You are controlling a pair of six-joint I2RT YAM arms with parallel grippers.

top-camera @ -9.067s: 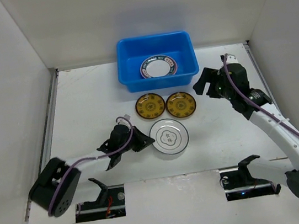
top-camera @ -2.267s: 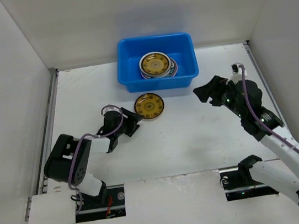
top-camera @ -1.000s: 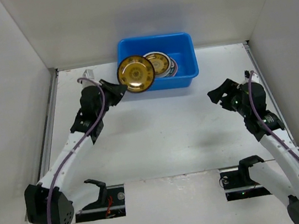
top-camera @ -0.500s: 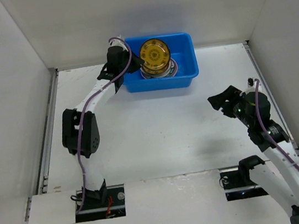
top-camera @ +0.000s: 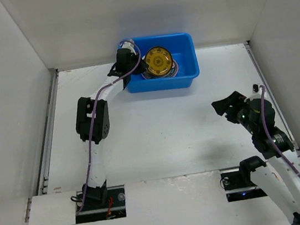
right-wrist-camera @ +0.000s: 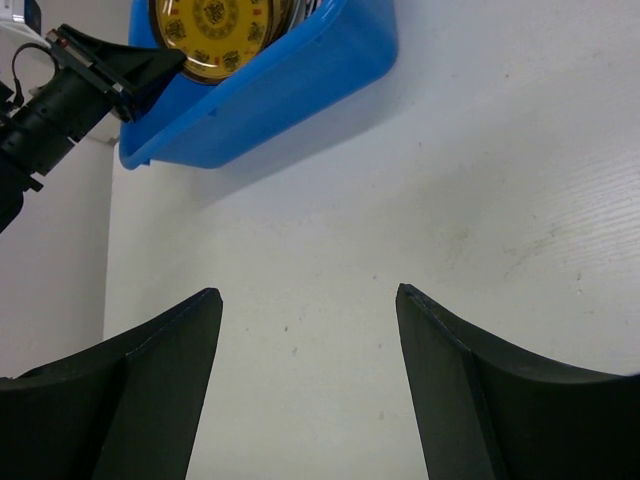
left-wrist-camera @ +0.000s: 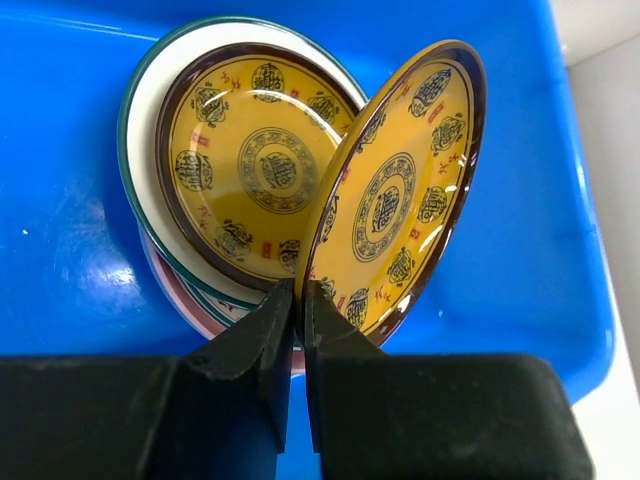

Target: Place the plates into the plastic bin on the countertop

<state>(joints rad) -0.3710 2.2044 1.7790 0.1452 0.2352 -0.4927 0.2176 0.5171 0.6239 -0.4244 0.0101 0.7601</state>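
Note:
My left gripper (left-wrist-camera: 298,300) (top-camera: 142,67) is shut on the rim of an amber-brown patterned plate (left-wrist-camera: 395,205) (top-camera: 158,62), holding it tilted on edge inside the blue plastic bin (top-camera: 188,72) (left-wrist-camera: 540,230). Under it in the bin lies a stack of plates: the other amber-brown plate (left-wrist-camera: 250,170) on top, a white green-rimmed plate (left-wrist-camera: 135,150) below, and a pink edge (left-wrist-camera: 205,320) at the bottom. The rest of the stack is hidden. My right gripper (right-wrist-camera: 308,295) (top-camera: 223,106) is open and empty above the white countertop (top-camera: 159,139), well right of the bin (right-wrist-camera: 290,85).
White walls enclose the countertop on the left, back and right. The left arm stretches from the near edge up to the bin's left end. The right arm stands at the right side.
My left gripper has carried the second amber-brown plate from the countertop over the bin's rim and lowered it into the bin. My right arm has drawn back toward the near right.

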